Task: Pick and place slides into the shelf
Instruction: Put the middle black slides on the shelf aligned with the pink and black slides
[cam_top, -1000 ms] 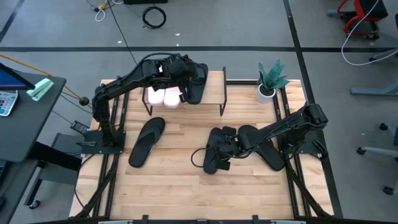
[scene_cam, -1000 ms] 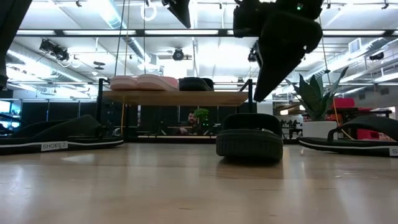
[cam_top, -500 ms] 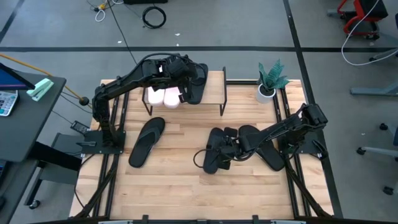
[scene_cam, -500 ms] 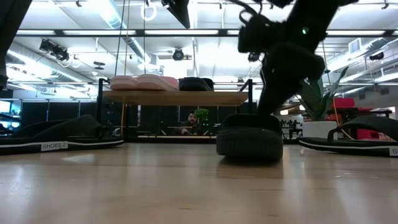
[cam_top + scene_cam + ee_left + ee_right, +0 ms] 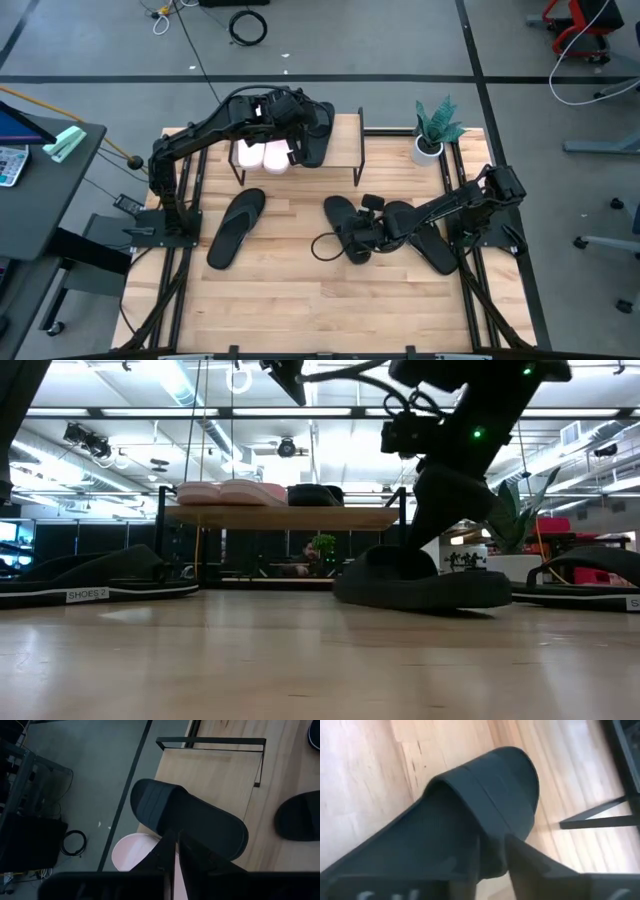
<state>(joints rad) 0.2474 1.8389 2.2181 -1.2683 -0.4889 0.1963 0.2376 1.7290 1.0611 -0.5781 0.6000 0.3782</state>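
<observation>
my right claw (image 5: pixel 356 240) grips a black open-toe slide (image 5: pixel 342 222); three slides sit on the wooden-topped shelf (image 5: pixel 340 150), and my left claw (image 5: pixel 174 851) is shut on nothing above them.

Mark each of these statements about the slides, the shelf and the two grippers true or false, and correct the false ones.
1. Two pale pink slides lie on the shelf. True.
2. The right gripper is at a black slide on the table. True.
3. The potted plant stands on the shelf. False: it stands on the table beside it.
4. The left gripper hangs over bare table. False: it is at the shelf, shut on nothing above the slides.
5. A black slide at the table's left lies untouched. True.
</observation>
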